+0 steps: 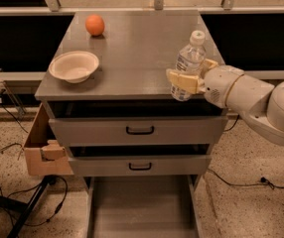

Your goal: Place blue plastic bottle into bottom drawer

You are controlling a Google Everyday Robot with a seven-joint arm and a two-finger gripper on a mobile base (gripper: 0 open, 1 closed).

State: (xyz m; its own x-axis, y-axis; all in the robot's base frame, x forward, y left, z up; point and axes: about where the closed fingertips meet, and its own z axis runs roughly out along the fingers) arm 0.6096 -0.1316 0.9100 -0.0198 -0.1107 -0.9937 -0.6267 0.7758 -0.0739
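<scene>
The blue plastic bottle, clear with a white cap and a pale label, stands upright at the front right edge of the grey cabinet top. My gripper comes in from the right and is shut on the bottle's lower half, with one tan finger in front of it and the other behind. The bottom drawer is pulled out at floor level, below and left of the bottle, and its flat grey floor shows nothing in it.
A white bowl sits at the front left of the top and an orange at the back left. Two drawers with black handles are slightly open. A cardboard box hangs at the cabinet's left. Cables lie on the floor.
</scene>
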